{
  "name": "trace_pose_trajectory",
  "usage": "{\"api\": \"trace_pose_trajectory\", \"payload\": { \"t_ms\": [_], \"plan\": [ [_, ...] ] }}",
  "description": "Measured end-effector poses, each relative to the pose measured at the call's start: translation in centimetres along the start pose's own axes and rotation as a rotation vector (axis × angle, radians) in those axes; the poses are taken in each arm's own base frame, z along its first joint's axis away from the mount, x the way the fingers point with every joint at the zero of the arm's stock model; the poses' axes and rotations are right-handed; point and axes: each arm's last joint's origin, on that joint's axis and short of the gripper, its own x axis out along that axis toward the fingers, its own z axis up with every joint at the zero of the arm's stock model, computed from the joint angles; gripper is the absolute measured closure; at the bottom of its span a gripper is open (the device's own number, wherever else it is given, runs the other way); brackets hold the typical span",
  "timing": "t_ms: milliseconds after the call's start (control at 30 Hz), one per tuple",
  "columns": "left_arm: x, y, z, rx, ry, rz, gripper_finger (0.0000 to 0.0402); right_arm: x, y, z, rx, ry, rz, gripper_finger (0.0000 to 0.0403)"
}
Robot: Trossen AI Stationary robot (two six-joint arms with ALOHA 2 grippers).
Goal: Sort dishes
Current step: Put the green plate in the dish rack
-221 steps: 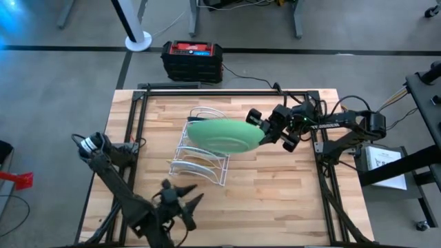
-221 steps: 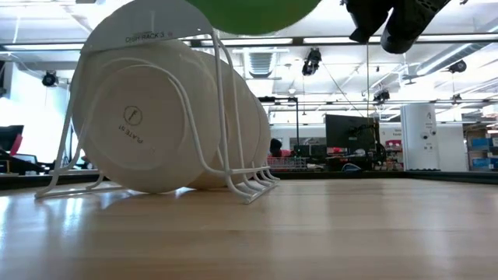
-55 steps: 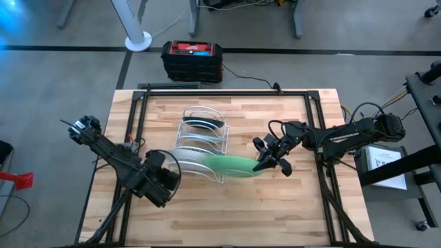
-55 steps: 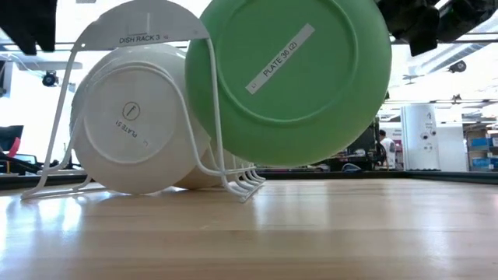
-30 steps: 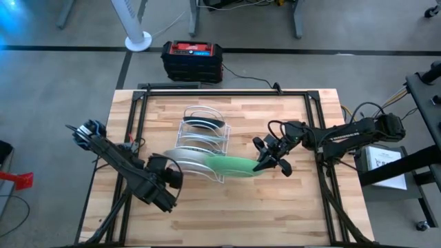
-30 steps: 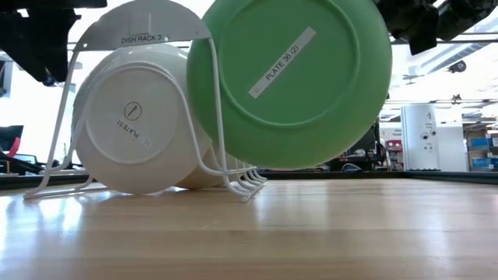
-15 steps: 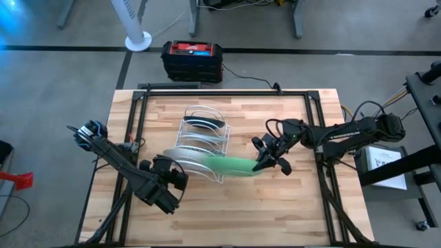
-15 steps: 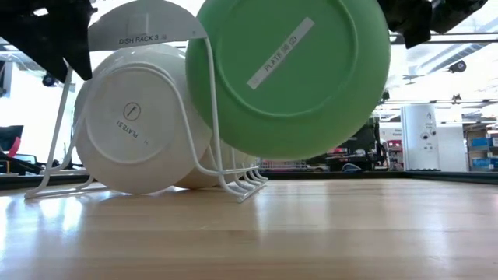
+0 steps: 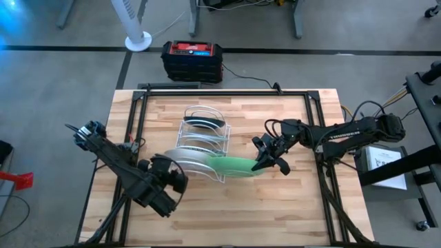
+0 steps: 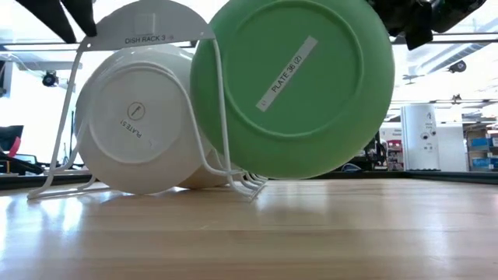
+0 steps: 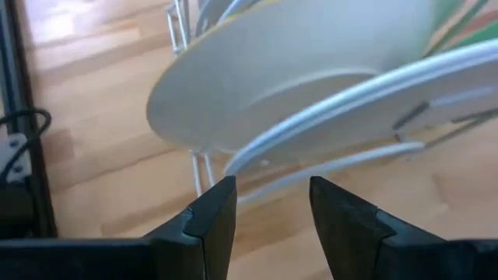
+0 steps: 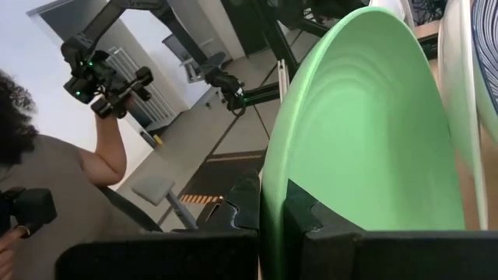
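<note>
Two hands are seen: the right hand (image 9: 265,160) is clamped on the rim of the green plate (image 10: 292,85), which is tilted against the front end of the white wire rack (image 9: 200,148); the left hand (image 11: 268,204), fingers apart, is held just beside the rack. Three other plates are seen in the rack: a white-backed plate (image 10: 136,124), two behind it. A person (image 12: 54,179) is seen beyond the surface (image 9: 275,207).

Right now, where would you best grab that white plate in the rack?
Probably by the white plate's bare rim, coming from the side away from the green plate. It stands on edge in the wire rack, so only its thin rim fits between jaws.
</note>
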Motion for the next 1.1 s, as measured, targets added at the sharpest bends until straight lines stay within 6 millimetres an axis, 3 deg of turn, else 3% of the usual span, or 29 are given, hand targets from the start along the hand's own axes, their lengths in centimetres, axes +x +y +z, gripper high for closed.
{"api": "trace_pose_trajectory", "payload": {
  "t_ms": [367, 567, 767, 833, 967, 1100],
  "plan": [
    [-2.5, -0.2, -0.2, -0.027, 0.045, -0.084, 0.0248, 0.0, 0.0, -0.1, -0.003, 0.004, -0.003, 0.0403],
    [-1.5, 0.0, -1.0, 0.016, 0.051, -0.035, 0.0248, 0.0, 0.0, -0.1, -0.007, 0.004, -0.003, 0.0403],
    [-0.4, 0.3, -2.3, 0.039, 0.175, 0.078, 0.0253, 0.0, 0.0, -0.1, -0.007, 0.005, -0.003, 0.0403],
    [-0.1, 0.5, -2.8, 0.044, 0.242, 0.117, 0.0278, 0.0, 0.0, -0.1, -0.007, 0.005, -0.003, 0.0403],
    [0.3, 1.0, -3.3, 0.049, 0.214, 0.139, 0.0381, 0.0, 0.0, -0.1, -0.008, 0.005, -0.003, 0.0403],
    [1.8, 1.5, -3.4, 0.068, 0.039, 0.119, 0.0398, 0.0, 0.0, -0.1, -0.009, 0.005, -0.003, 0.0403]
  ]
}}
